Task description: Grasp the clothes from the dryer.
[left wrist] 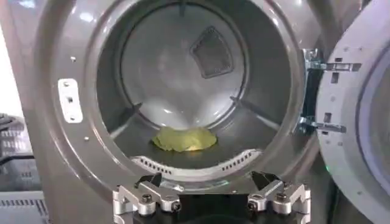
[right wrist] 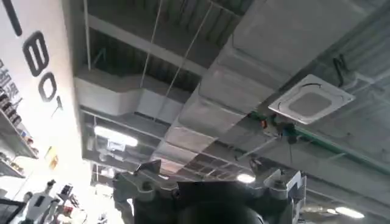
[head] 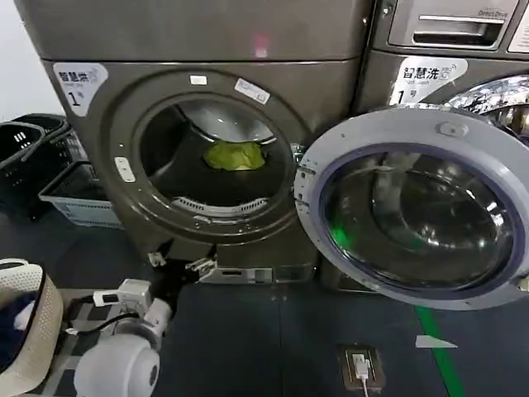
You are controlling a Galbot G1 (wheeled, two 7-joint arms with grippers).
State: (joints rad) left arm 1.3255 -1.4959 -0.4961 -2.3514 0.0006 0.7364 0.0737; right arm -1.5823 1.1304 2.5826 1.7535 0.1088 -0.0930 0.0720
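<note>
1. Head view: The dryer [head: 207, 149] stands with its round door [head: 417, 207] swung wide open to the right, so the way in is free. The clothes [head: 235, 155], a small yellow-green bundle, lie at the bottom of the drum, far back. The left gripper [head: 178, 266] is low down, just in front of the dryer under the round hole. It looks ready to reach in. A cream basket [head: 29, 331] with blue cloth waits at the near left, maybe for the clothes.

2. Left wrist view: The left gripper [left wrist: 210, 189] points straight into the drum. Its two fingers [left wrist: 146, 198] are spread wide apart and hold nothing. The clothes [left wrist: 184, 139] lie ahead, well apart from it. It looks lined up to go in and grab.

3. Right wrist view: The right gripper [right wrist: 210, 179] points up at the ceiling. It seems to be waiting. Its fingers stand apart with nothing between them.
</note>
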